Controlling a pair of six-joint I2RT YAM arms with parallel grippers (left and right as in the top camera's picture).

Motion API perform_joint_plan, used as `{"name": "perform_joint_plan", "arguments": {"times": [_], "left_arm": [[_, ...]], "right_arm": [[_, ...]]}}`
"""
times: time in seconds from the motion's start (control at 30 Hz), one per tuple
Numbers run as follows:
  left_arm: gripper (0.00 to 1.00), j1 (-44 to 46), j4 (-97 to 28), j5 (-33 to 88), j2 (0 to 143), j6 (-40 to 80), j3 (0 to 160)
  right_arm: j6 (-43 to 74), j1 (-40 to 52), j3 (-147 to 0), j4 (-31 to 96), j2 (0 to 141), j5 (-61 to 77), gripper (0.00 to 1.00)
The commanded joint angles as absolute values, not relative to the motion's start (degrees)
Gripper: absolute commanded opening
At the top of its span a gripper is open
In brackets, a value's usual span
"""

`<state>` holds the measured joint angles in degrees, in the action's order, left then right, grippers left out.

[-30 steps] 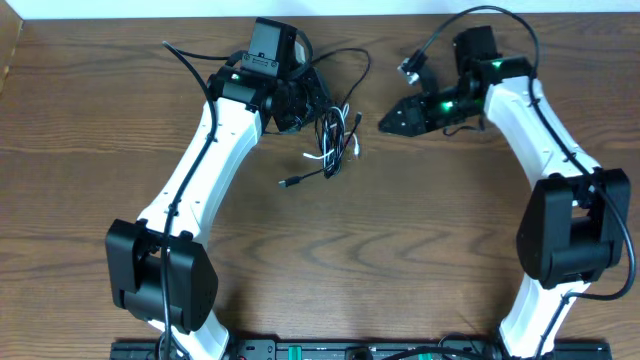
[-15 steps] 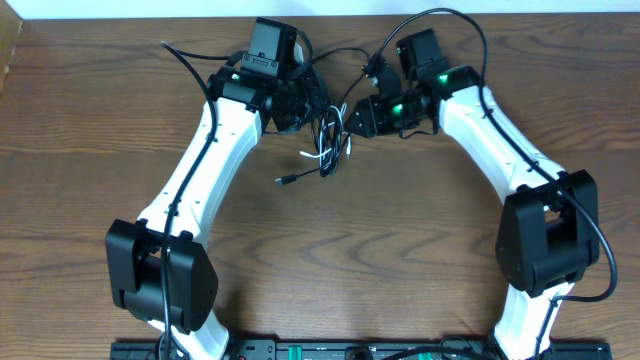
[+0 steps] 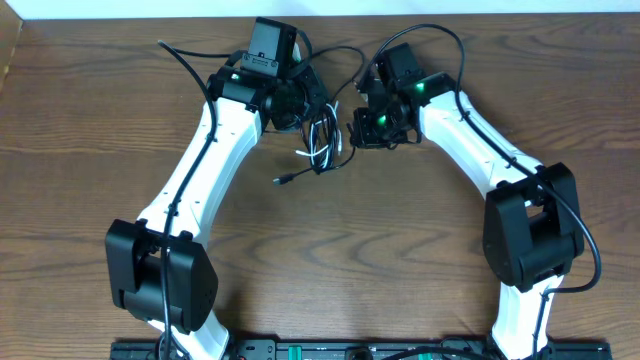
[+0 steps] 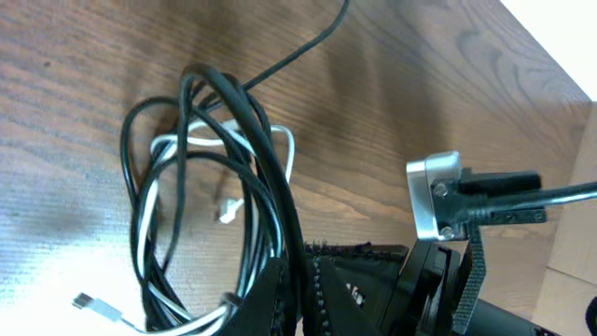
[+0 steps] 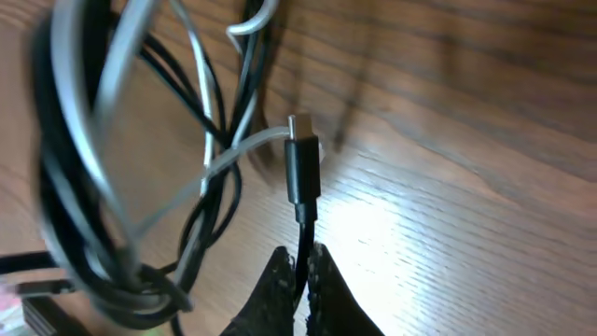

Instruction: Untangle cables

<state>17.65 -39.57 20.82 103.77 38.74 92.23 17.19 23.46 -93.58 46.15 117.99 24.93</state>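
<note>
- Holding both arms at the far side of the table (image 3: 400, 250), I find the cables bunched between the two wrists, near the back edge.
- Left gripper (image 4: 297, 280): the jaws are clamped on a single strand of the black cable (image 4: 247, 121). The white cable (image 4: 177, 142) runs through the same pinch or just beside it; I cannot tell which.
- Right gripper (image 5: 300, 273): the jaws are pinched together on the black cable just below its black plug (image 5: 300, 173), which stands clear of the fingers and shows a silvery tip.
- Progress, in my judgement: early. The white cable threads in and out of the black loops, nothing is separated, and only one end is in hand.
- Remaining: draw the held plug end out through the loops, then free the white cable and lay the two apart.
- A white plug (image 4: 90, 301) hangs in the air with the bundle. A loose black tip (image 3: 284, 181) trails toward the front of the table.
- Room: the back edge is close behind both wrists, so there is little margin there. The wood in front, between the arms, is bare and wide, and I judge that the better direction to pull.
- Caution: the grippers sit near each other, so I would separate them sideways.
</note>
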Motion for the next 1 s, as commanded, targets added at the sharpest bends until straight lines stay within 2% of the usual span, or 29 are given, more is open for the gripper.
{"name": "perform_joint_plan", "arguments": {"times": [0.0,0.2,0.33,0.4,0.57,0.6,0.73,0.77,0.83,0.97], "left_arm": [[0.08,15.4,-38.9,19.8,102.8,36.9,92.5],[0.07,11.7,-38.9,20.0,99.8,35.4,92.5],[0.08,9.1,-38.9,19.8,97.3,32.8,92.5],[0.07,8.4,-38.9,19.9,97.1,32.8,92.5],[0.07,9.0,-39.7,20.1,97.1,32.8,92.5],[0.08,9.3,-39.7,20.1,97.1,32.9,92.5],[0.07,11.4,-39.7,20.1,97.1,33.3,92.5],[0.07,13.4,-39.7,20.1,97.1,33.3,92.5],[0.07,15.0,-39.7,20.1,97.1,33.3,92.5],[0.08,16.4,-39.5,21.6,97.1,33.3,92.5]], "right_arm": [[13.3,21.9,-93.6,48.8,118.3,23.5,0.01],[6.3,17.6,-93.6,55.1,118.3,22.4,0.01],[3.7,11.6,-93.6,59.5,118.3,19.9,0.01],[3.2,9.3,-93.6,59.7,118.3,21.8,0.01],[-6.3,6.2,-93.6,59.0,118.3,38.1,0.01],[-7.3,6.3,-93.6,58.5,118.3,40.0,0.04],[-11.8,8.0,-93.6,55.9,118.3,50.8,0.41],[-12.9,9.0,-93.7,53.0,118.3,58.5,0.54],[-12.8,9.6,-93.7,49.4,118.3,64.8,0.59],[-6.3,10.8,-93.7,43.3,118.3,67.2,0.59]]}}
